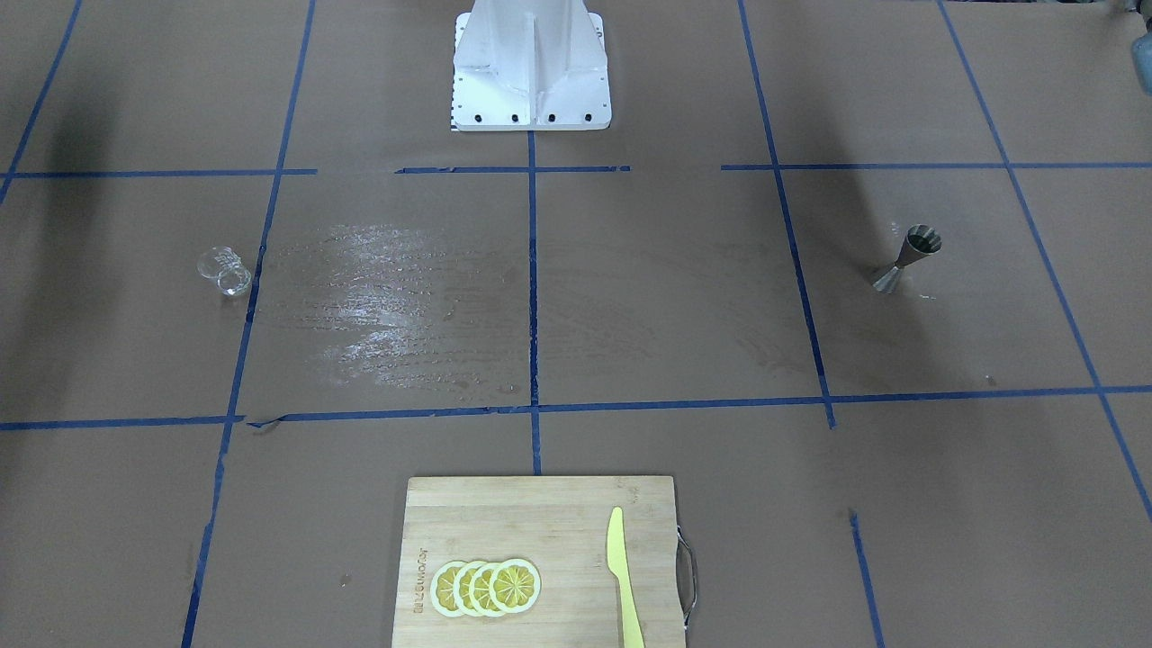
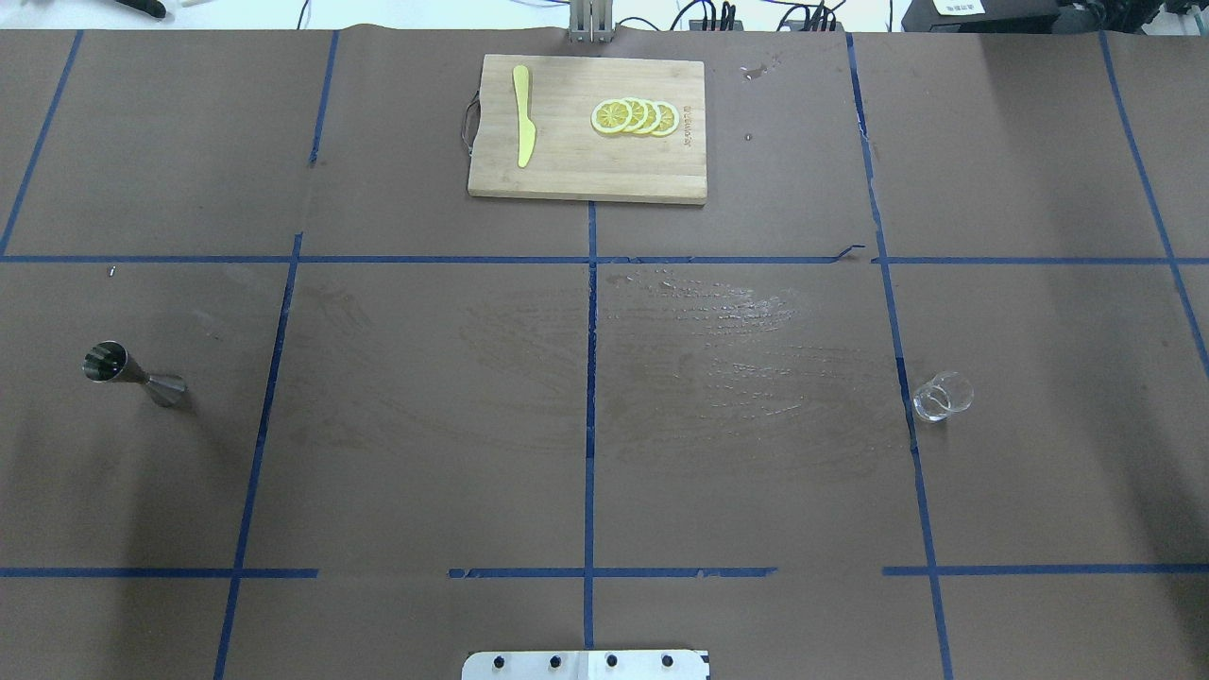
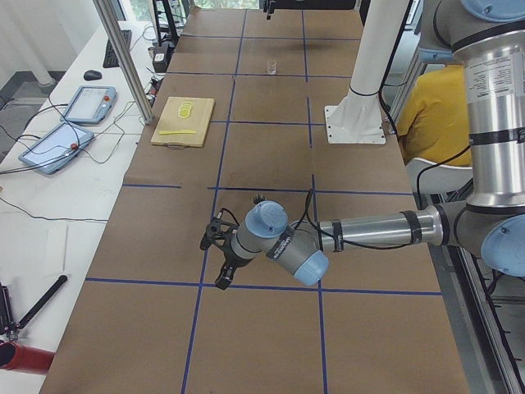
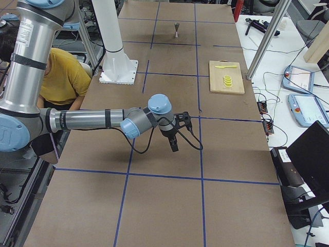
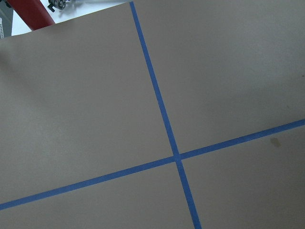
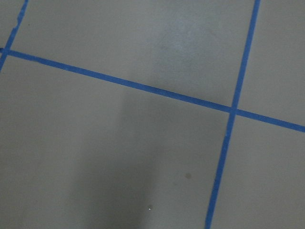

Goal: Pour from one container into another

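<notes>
The clear glass beaker (image 1: 225,272) stands upright on the brown table, on the robot's right side (image 2: 942,397), with nothing touching it. On the robot's left side the steel jigger (image 1: 907,259) stands upright and alone (image 2: 132,375). Neither gripper appears in the overhead or front views. Only the side views show them: the left gripper (image 3: 220,275) hangs over the table's near end, and the right gripper (image 4: 174,144) does the same at the opposite end. Both are open. Both wrist views show mostly bare table and blue tape.
A bamboo cutting board (image 2: 586,161) lies at the far middle edge with a yellow knife (image 2: 522,127) and lemon slices (image 2: 635,116) on it. A wet smear (image 2: 737,331) marks the table centre. The white robot base (image 1: 531,72) stands at the near edge.
</notes>
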Action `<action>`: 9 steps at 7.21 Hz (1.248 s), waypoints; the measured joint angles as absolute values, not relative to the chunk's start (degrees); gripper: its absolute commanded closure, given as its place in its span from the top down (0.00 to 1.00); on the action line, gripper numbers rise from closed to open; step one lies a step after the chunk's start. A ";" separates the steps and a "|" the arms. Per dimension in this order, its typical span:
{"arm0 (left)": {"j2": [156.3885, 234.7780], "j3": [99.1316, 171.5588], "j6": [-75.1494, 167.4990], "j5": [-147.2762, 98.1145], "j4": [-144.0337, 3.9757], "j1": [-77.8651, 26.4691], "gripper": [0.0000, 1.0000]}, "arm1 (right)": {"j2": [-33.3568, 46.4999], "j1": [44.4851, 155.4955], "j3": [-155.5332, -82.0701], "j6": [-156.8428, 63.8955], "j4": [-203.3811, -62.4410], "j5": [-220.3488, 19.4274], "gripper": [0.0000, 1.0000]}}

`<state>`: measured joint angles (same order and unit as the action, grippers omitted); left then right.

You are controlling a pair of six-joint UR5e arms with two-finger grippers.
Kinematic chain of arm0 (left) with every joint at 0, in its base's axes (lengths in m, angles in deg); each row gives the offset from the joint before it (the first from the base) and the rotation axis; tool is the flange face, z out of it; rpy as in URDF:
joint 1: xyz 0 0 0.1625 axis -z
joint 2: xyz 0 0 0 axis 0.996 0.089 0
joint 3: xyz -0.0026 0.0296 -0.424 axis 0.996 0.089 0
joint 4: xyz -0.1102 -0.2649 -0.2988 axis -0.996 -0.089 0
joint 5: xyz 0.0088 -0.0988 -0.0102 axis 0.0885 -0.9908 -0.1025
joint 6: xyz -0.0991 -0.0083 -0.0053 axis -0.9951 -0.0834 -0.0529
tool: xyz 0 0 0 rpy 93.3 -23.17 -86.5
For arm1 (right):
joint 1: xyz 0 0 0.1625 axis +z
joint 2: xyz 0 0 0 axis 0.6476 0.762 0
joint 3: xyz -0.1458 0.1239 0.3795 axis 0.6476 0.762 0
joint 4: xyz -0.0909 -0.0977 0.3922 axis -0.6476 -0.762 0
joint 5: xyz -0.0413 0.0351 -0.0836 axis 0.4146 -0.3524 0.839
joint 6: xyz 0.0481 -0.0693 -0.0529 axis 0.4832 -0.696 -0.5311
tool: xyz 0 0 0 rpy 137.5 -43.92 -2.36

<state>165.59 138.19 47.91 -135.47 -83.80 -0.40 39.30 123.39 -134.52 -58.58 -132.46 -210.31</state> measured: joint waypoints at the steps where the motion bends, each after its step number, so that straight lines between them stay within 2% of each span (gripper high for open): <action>1: 165.85 140.31 50.22 -137.43 -78.26 -0.30 1.00 | 36.08 127.70 -134.65 -65.23 -143.19 -212.88 1.00; 4: 167.62 146.69 56.99 -139.03 -56.78 3.79 1.00 | 29.13 129.55 -135.06 -69.78 -161.94 -214.04 1.00; 6: 168.98 149.16 57.53 -138.58 -46.96 5.72 1.00 | 29.30 129.37 -134.78 -69.48 -162.72 -213.78 1.00; 9: 168.05 149.65 57.54 -138.35 -45.18 6.08 1.00 | 31.08 126.07 -134.14 -69.56 -161.78 -213.68 1.00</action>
<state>168.05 149.65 57.54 -138.35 -45.18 6.08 31.09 126.07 -134.14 -69.56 -161.78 -213.68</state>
